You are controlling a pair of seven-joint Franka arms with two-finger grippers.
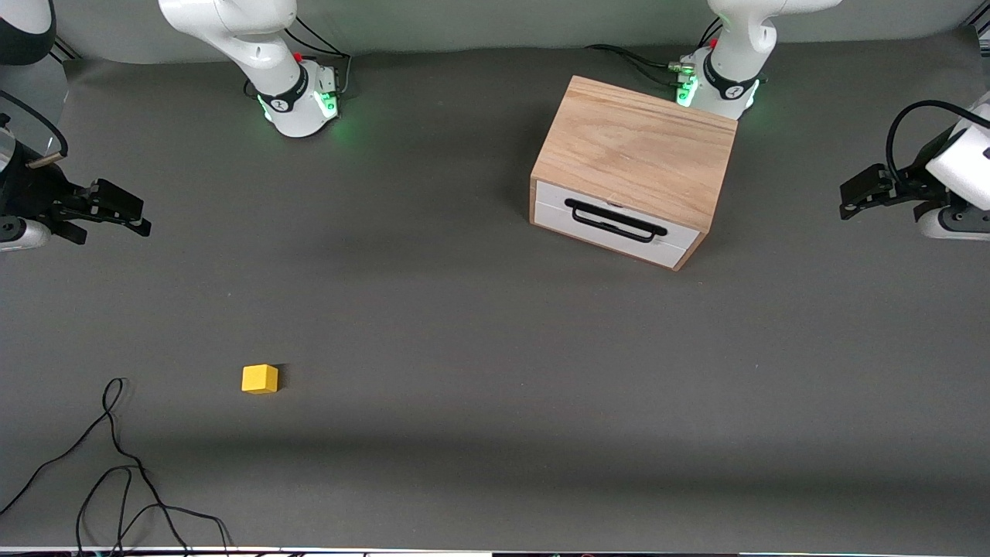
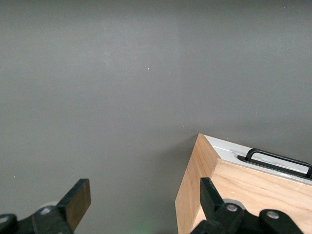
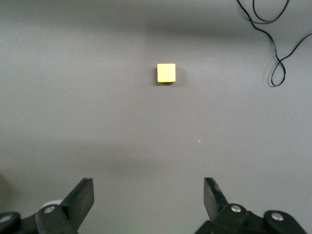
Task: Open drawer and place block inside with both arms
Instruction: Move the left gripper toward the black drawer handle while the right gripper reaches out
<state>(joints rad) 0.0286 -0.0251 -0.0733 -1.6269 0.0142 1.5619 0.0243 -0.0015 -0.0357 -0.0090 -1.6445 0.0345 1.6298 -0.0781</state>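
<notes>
**Observer:** Start with the big things. What is sitting on the table (image 1: 495, 325)?

**Robot:** The light oak cabinet (image 1: 638, 147) is standing toward my left arm's end, just in front of that arm's base. Its drawer (image 1: 615, 224) is sitting fully shut, white front facing the front camera at a slight angle, with the black wire handle (image 1: 615, 220) lying across the front. My left wrist view is catching one corner of the cabinet (image 2: 204, 180) and part of the handle (image 2: 280, 161).

**Observer:** And your arms?

**Robot:** Both are hanging out at the table's ends, up in the air. My left gripper (image 1: 862, 193) is hovering over bare table at the left arm's end, beside the cabinet and apart from it. Its fingers (image 2: 78, 200) are standing wide apart and holding nothing. My right gripper (image 1: 116, 209) is hovering over bare table at the right arm's end. Its fingers (image 3: 80, 197) are also spread wide, gripping nothing.

**Observer:** The block?

**Robot:** The yellow block (image 1: 260, 379) is resting on the table toward my right arm's end, nearer to the front camera than the cabinet and well apart from it. My right wrist view is showing it (image 3: 166, 73) sitting flat, alone.

**Observer:** Anything smaller?

**Robot:** A thin black cable (image 1: 116, 464) is looping across the table near the block, closer still to the front camera, not touching it.
</notes>
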